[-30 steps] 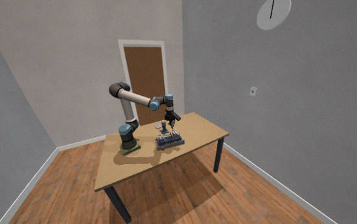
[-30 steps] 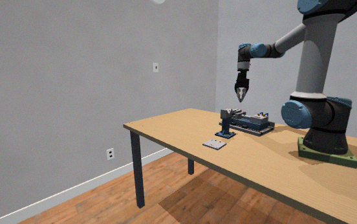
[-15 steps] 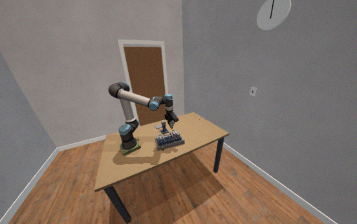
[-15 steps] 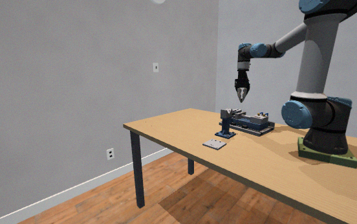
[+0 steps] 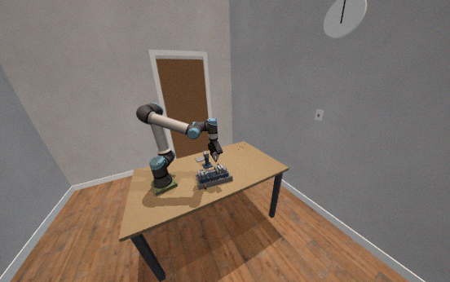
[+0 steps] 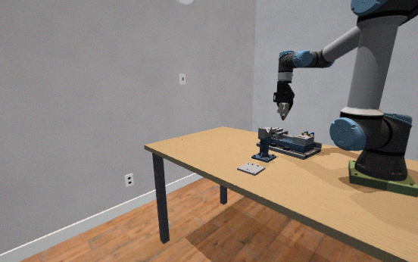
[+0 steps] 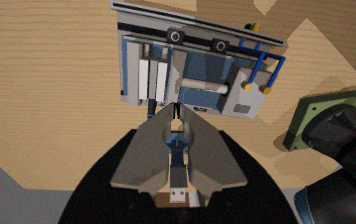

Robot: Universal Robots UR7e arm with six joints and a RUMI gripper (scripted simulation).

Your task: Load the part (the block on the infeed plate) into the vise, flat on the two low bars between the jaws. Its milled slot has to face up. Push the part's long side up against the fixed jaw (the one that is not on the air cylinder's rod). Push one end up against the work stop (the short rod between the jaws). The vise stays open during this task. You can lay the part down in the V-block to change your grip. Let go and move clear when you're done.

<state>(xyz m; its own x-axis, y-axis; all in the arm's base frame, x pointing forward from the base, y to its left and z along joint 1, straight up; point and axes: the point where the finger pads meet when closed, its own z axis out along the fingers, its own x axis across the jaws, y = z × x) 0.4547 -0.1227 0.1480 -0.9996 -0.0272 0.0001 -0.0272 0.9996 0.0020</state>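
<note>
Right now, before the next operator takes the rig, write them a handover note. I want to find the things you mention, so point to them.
Gripper (image 5: 216, 160) (image 6: 282, 119) (image 7: 175, 103): shut, holding nothing, raised above the table.
Part (image 7: 144, 80): appears to lie in the open vise (image 5: 213, 178) (image 6: 289, 144) (image 7: 200, 102), slot up, beside the fixed jaw (image 7: 132, 72).
Infeed plate (image 5: 199, 159) (image 6: 251, 168): bare. V-block (image 5: 206, 154) (image 6: 263, 133): no part seen in it.
Done: part off the plate and, it seems, flat on the low bars.
Left: check that its side touches the fixed jaw and its end the work stop (image 7: 151, 106); the views can't confirm contact. Nudge if needed.
</note>
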